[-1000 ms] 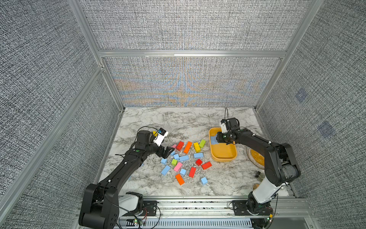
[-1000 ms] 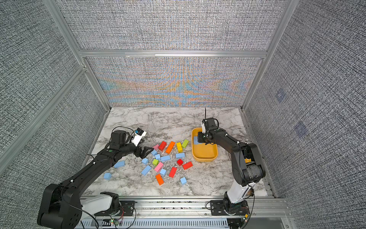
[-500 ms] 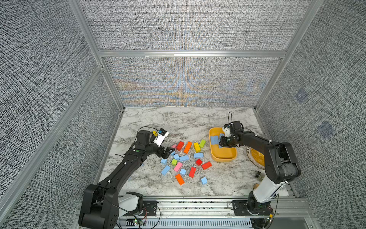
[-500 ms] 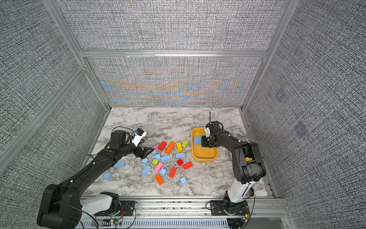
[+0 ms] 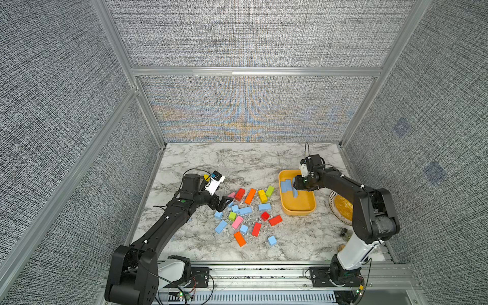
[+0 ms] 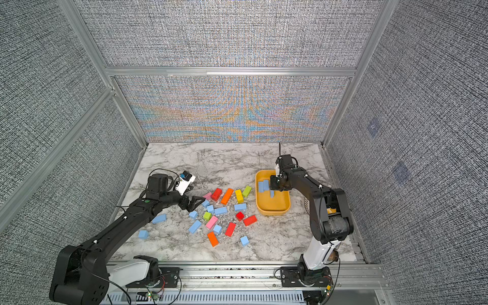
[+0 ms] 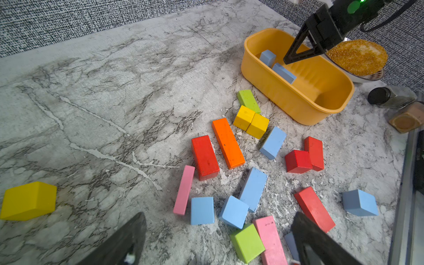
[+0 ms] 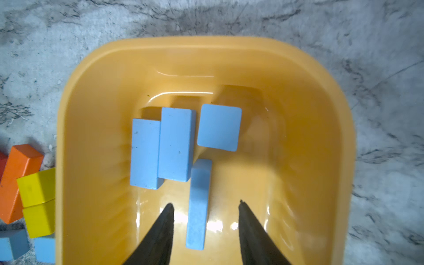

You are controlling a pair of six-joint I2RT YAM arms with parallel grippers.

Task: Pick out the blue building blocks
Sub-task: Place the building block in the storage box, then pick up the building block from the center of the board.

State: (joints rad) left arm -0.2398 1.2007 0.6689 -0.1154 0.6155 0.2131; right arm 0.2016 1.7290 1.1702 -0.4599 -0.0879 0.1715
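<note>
Four blue blocks in tub

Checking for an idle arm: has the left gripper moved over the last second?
No. The left gripper stays where it was, open, its tips beside the same pink block.

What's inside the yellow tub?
Four blue blocks are in the tub: three close together, and one thin one between the right arm's open fingers, not touching them. The fingers hide a bit of the tub's floor.
</note>
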